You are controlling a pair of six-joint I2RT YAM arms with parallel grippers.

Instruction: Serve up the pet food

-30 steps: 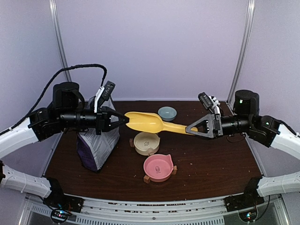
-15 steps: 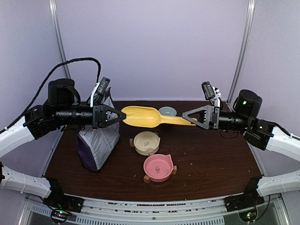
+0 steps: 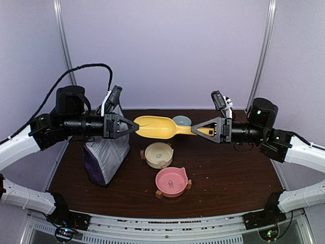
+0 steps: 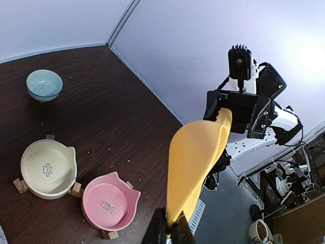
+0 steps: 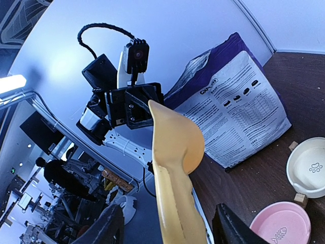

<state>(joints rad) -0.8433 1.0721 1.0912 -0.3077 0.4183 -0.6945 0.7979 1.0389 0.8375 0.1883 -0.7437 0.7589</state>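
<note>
The yellow scoop [image 3: 157,127] hangs level in the air above the bowls, between my two arms. My left gripper [image 3: 136,127] is shut on the rim of the scoop's bowl end; in the left wrist view the scoop [image 4: 195,162] runs away from the pinching jaws of that gripper [image 4: 169,231]. My right gripper [image 3: 199,130] is open, one finger on each side of the handle; in the right wrist view the scoop [image 5: 175,152] passes untouched through that gripper [image 5: 170,216]. No kibble shows in the scoop or bowls. The purple-and-white bag [image 3: 104,157] stands at the left.
A cream bowl [image 3: 159,155] and a pink bowl [image 3: 171,181] sit on small wooden feet mid-table. A small blue bowl [image 3: 182,121] stands at the back, behind the scoop. Crumbs are scattered on the dark table [image 3: 233,173].
The scoop has risen a little and levelled out. My right gripper has moved up and to the left along the handle. My left gripper keeps its hold on the scoop's bowl end.
</note>
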